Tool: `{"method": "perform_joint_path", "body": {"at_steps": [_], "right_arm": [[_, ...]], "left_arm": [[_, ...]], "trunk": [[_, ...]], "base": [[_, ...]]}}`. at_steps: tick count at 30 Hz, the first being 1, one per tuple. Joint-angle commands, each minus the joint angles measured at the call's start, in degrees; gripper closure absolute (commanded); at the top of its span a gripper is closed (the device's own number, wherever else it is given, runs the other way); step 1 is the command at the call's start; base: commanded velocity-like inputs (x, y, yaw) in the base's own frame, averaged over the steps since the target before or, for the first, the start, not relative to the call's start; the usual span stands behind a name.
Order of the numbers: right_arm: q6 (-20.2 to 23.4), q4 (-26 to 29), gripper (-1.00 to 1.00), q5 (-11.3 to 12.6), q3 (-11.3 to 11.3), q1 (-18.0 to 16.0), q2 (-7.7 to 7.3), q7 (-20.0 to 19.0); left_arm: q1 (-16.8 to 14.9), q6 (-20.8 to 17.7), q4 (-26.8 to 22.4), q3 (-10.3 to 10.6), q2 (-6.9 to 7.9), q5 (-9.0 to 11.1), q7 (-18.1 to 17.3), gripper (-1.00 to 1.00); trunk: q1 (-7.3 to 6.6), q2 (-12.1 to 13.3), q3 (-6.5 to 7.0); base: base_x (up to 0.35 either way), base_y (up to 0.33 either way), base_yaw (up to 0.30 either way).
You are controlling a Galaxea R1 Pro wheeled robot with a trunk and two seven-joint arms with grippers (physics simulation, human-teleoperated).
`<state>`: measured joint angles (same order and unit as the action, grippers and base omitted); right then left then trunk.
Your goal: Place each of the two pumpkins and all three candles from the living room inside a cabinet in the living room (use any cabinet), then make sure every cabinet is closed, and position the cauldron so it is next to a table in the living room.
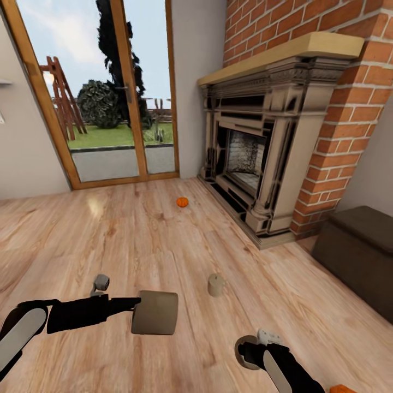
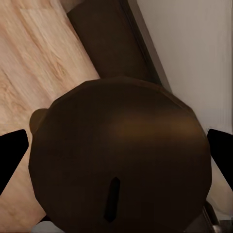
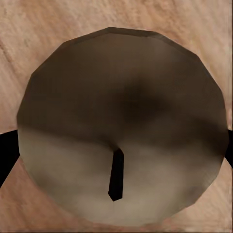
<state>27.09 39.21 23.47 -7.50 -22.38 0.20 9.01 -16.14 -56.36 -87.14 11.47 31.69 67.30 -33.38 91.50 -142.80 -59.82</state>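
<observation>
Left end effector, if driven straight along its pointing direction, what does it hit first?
Beyond the candle it grips, the left end effector faces the dark-brown cabinet; that likely comes first, though depth is unclear.

Loads of open wooden floor [image 1: 136, 240] through the middle of the frame, nothing blocking a reach there except a small candle [image 1: 216, 285] standing at lower centre and a pumpkin [image 1: 182, 202] sitting further up, near the fireplace [image 1: 256, 142]. That fireplace and its brick surround wall off the upper right. A dark brown cabinet [image 1: 357, 251] boxes in the right edge. The glass doors [image 1: 103, 93] close off the upper left. Another bit of orange pokes in at the bottom right corner.
</observation>
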Motion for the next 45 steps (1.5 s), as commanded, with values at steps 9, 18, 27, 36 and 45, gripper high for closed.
{"method": "perform_joint_path", "body": {"at_steps": [9, 18, 27, 36, 45], "right_arm": [[0.2, 0.1, 1.00, 0.6, -0.2, 0.0, -0.03, 0.6], [0.2, 0.1, 1.00, 0.6, -0.2, 0.0, -0.03, 0.6], [0.3, 0.1, 1.00, 0.6, -0.2, 0.0, -0.03, 0.7], [0.4, 0.0, 1.00, 0.6, -0.2, 0.0, -0.03, 0.7], [0.5, 0.0, 1.00, 0.6, -0.3, 0.0, -0.03, 0.7]], "left_arm": [[0.0, -0.2, 0.0, -0.1, 0.04, 0.3, -0.2, 1.00], [0.0, -0.2, 0.0, 0.0, 0.03, 0.3, -0.2, 1.00], [0.0, -0.2, 0.0, 0.0, 0.04, 0.3, -0.1, 1.00], [0.0, -0.2, 0.0, 0.0, 0.02, 0.3, -0.1, 1.00], [0.0, -0.2, 0.0, 0.0, -0.01, 0.3, -0.2, 1.00]], "trunk": [[-0.05, 0.0, -0.05], [-0.05, 0.0, -0.05], [-0.05, 0.0, -0.05], [-0.05, 0.0, -0.05], [-0.05, 0.0, -0.05]], "base": [[-0.157, -0.037, -0.278], [-0.104, -0.001, -0.278], [-0.234, 0.000, -0.278], [-0.115, 0.000, -0.278], [-0.003, 0.000, -0.278]]}}
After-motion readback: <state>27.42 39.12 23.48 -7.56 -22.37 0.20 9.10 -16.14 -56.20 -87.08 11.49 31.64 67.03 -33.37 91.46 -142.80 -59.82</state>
